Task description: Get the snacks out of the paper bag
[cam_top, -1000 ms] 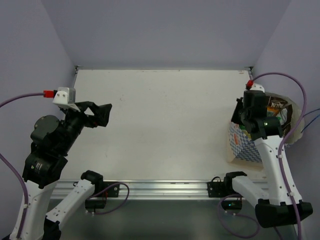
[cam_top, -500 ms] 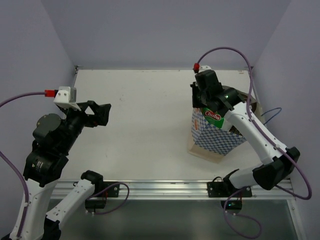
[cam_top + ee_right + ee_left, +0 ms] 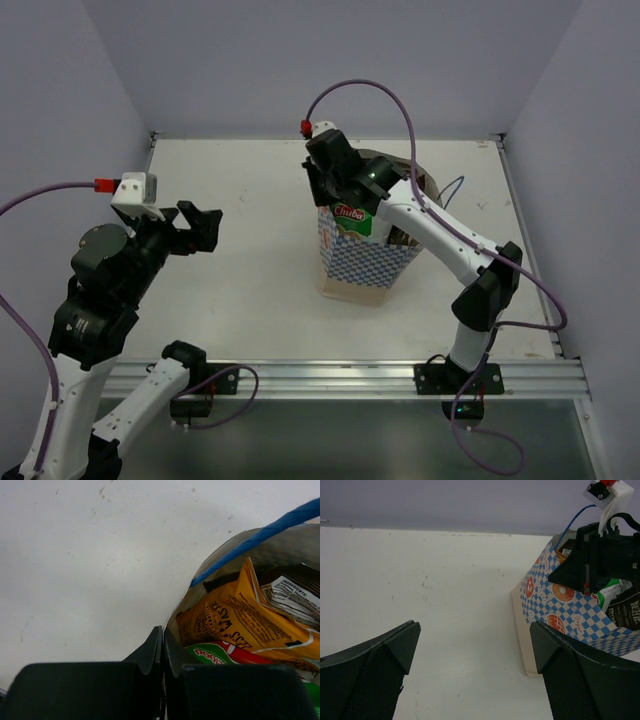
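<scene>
The paper bag (image 3: pixel 365 262), blue-and-white checked, stands upright near the middle of the table (image 3: pixel 250 180). My right gripper (image 3: pixel 325 196) is shut on its left rim; in the right wrist view the jaws (image 3: pixel 163 640) pinch the thin paper edge (image 3: pixel 176 615). Inside lie the snacks: an orange packet (image 3: pixel 240 620), a green and white one (image 3: pixel 220 655) and a dark one (image 3: pixel 292 592). The green packet (image 3: pixel 350 218) pokes above the rim. My left gripper (image 3: pixel 200 226) hangs open to the left, well apart from the bag (image 3: pixel 555 600), nothing between its fingers (image 3: pixel 475 630).
A blue string handle (image 3: pixel 260 535) arches over the bag's mouth, and another loop (image 3: pixel 452 190) sticks out to the right. Lilac walls close the table on three sides. A metal rail (image 3: pixel 340 375) runs along the near edge.
My right arm has swung left, dragging the paper bag from the table's right edge to the middle. The left arm has stayed still and open.
</scene>
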Controlling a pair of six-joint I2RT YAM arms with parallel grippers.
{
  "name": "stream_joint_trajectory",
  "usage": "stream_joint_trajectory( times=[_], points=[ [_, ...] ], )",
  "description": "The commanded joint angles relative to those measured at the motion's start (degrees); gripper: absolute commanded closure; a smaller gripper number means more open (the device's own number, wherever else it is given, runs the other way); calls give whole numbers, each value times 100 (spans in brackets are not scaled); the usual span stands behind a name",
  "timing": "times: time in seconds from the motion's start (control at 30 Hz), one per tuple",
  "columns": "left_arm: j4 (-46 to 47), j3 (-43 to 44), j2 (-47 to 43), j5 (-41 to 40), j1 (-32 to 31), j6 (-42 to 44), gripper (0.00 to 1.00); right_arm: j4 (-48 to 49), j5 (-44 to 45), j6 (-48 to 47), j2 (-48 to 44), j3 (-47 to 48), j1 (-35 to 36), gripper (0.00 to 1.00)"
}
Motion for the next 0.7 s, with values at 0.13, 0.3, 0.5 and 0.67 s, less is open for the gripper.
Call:
stream_joint_trajectory(
  times=[0.13,0.3,0.5,0.67],
  points=[
    [-212,143,179,342,-34,-94,0,146,-24,-1,-50,474,283,85],
    [-150,301,293,510,-43,-138,0,-214,-50,228,-445,614,291,42],
    [-97,468,538,808,-78,-182,0,-627,-146,412,-1164,773,291,5],
    [-53,897,1108,1361,-122,-165,0,-602,-270,509,-1982,536,291,1]
  ],
)
